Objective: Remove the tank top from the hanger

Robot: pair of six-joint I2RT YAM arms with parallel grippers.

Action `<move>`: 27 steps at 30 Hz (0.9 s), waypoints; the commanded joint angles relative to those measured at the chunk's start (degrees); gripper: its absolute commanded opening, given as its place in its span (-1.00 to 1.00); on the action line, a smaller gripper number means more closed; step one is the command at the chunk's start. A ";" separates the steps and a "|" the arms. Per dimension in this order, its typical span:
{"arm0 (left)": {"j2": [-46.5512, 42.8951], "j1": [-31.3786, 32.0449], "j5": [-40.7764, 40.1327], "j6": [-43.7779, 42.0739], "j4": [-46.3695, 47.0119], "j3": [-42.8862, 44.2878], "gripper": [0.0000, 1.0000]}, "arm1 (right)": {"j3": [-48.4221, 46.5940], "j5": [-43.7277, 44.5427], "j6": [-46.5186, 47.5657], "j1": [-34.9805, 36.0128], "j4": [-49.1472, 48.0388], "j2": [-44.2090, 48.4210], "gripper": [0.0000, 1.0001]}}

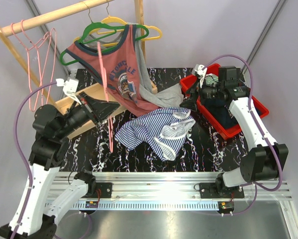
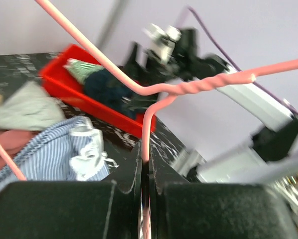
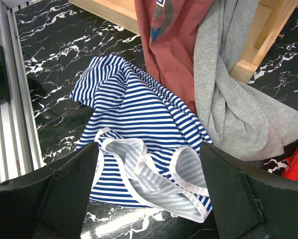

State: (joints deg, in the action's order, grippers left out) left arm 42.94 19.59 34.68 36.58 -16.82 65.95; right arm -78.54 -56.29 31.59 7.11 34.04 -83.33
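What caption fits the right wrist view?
Open right gripper over striped tank top lying on the table, red top and grey top behind.

Left gripper (image 2: pixel 145 172) clamped tight on pink hanger (image 2: pixel 198 85), wire running up between black fingers. Twisted neck just above, sharp. Striped tank top (image 2: pixel 49 154) crumpled on black marbled table (image 2: pixel 19 62), lower left. Grey garment (image 2: pixel 24 109) beyond it. Red bin (image 2: pixel 84 102) behind, dark clothes inside. Right arm (image 2: pixel 258 102) at bin, out of focus.
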 commanded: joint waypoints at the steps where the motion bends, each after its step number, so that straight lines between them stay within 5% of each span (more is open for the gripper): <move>1: -2.24 -3.59 -7.77 1.65 -4.97 1.37 -1.00 | -2.32 -1.80 -0.48 -0.17 -2.49 0.01 0.80; 11: -1.72 -9.21 -17.97 2.89 -9.03 4.09 -1.00 | -0.91 -1.72 -0.22 -0.17 -3.46 0.71 0.81; 27: 9.52 -23.19 -4.36 10.96 10.04 1.46 -1.00 | -0.82 -0.57 2.33 -0.17 -2.93 1.42 0.82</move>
State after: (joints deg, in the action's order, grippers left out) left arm 51.99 -1.41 25.80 44.97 -15.92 67.51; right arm -78.54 -56.58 32.49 7.11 32.27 -83.33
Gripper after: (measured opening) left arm 0.037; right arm 0.907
